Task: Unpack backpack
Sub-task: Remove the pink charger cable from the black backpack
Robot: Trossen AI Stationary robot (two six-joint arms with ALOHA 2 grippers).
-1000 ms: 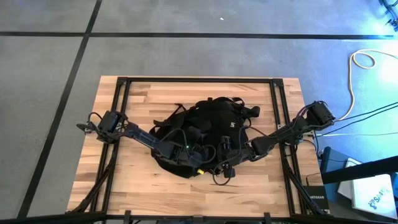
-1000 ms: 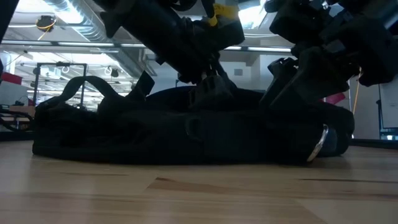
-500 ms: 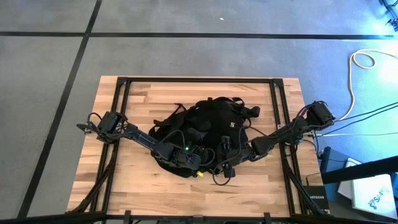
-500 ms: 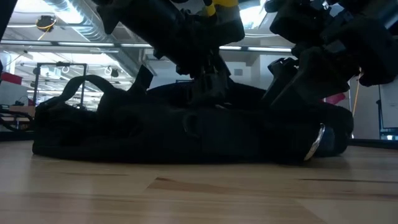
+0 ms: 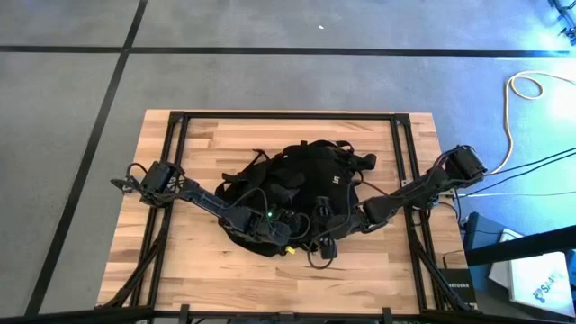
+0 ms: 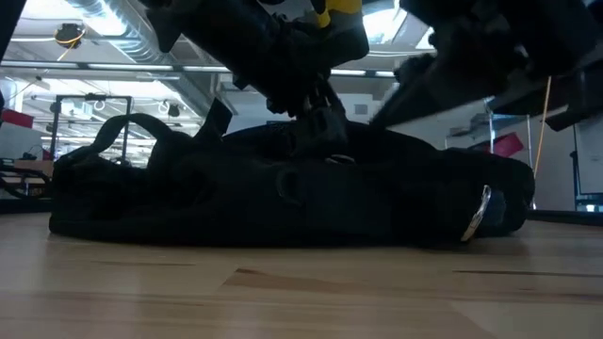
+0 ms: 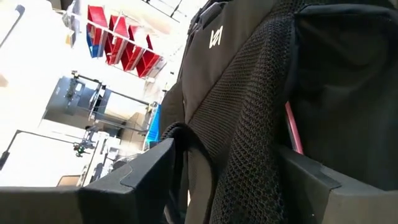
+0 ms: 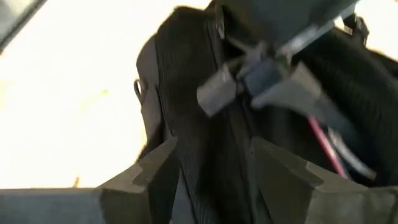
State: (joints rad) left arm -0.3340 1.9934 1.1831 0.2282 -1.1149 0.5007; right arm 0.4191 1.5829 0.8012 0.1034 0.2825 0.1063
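Observation:
The black backpack (image 5: 301, 184) lies flat on the middle of the wooden table, its white logo (image 7: 216, 37) on the upper fabric. Both arms meet at its near edge. My left gripper (image 5: 286, 234) comes in from the table's left and is part open around mesh fabric. My right gripper (image 5: 326, 236) comes in from the right and is part open above the bag. A thin pink thing (image 7: 292, 130) shows inside the bag, behind the mesh. In the low view my left gripper (image 6: 316, 108) sits on the bag's top and my right gripper (image 6: 443, 66) is higher and blurred. My left gripper (image 7: 227, 180) has a black mesh panel (image 7: 249, 143) and a fabric edge beside it between its two fingers. The fingers come nearly level from the table's left. The bag's body rests on the table. My right gripper (image 8: 214, 171) slants down from the table's right. Whether there is any fabric between its two fingers, one layer or several, I cannot tell. The bag's body lies on the table.
Black frame rails (image 5: 175, 162) run along the table's left, right and far sides. The bag's loop handle (image 6: 122, 127) stands up at one end. Bare wood (image 5: 270, 279) lies near the front edge. A cable (image 5: 526, 85) curls on the floor to the right.
My right gripper has risen a little, still part open, and shows blurred in the low view. The backpack's body has stayed on the table. My left gripper has kept its place.

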